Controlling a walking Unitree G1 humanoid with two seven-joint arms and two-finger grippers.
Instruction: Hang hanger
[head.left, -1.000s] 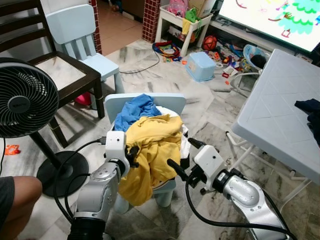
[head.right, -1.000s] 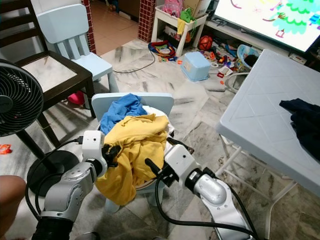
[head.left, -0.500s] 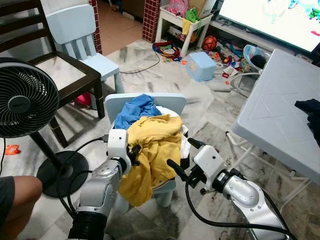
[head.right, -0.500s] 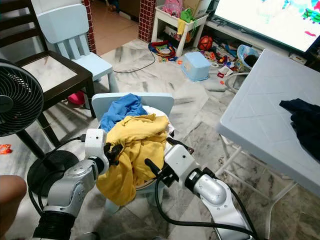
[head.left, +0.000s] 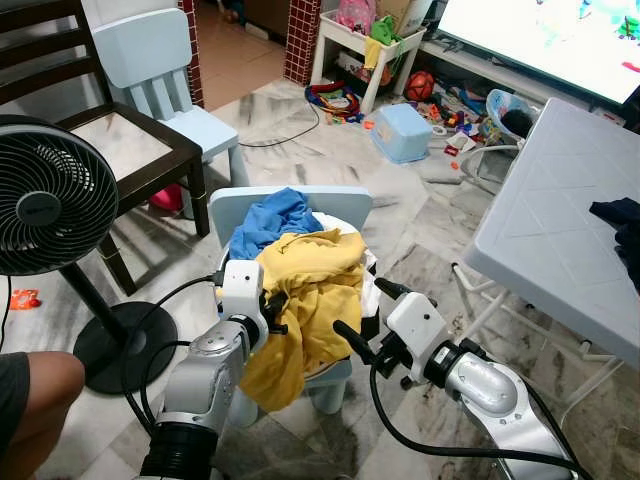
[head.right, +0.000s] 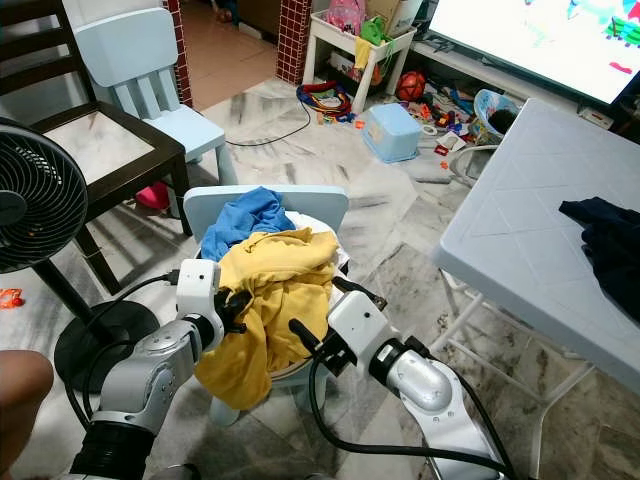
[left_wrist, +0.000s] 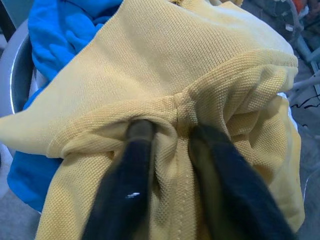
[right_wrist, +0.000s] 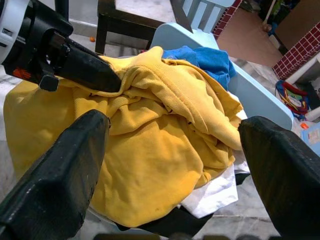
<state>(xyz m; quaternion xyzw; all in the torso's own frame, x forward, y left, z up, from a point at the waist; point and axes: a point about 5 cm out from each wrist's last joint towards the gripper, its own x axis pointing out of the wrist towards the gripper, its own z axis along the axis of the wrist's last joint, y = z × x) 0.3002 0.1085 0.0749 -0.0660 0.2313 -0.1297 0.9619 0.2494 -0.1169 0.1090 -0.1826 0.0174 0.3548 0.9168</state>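
Cloth sits between your tools: the left tool (head.left: 272, 312) pinches the yellow shirt (head.left: 305, 300) on the pale blue chair (head.left: 340, 205). The right tool (head.left: 362, 318) waits spread wide at its right edge.

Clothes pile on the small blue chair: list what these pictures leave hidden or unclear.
- Hanger: cannot be made out; the yellow shirt covers most of the pile.
- Blue garment: mostly buried under the shirt, type unclear.
- White item: an edge peeks out beneath.
- Chair seat: hidden by clothes.
- Left gripper: fingertips sunk in shirt folds, blurred in the left wrist view.
- Dark cloth on the table: cut by the frame edge.
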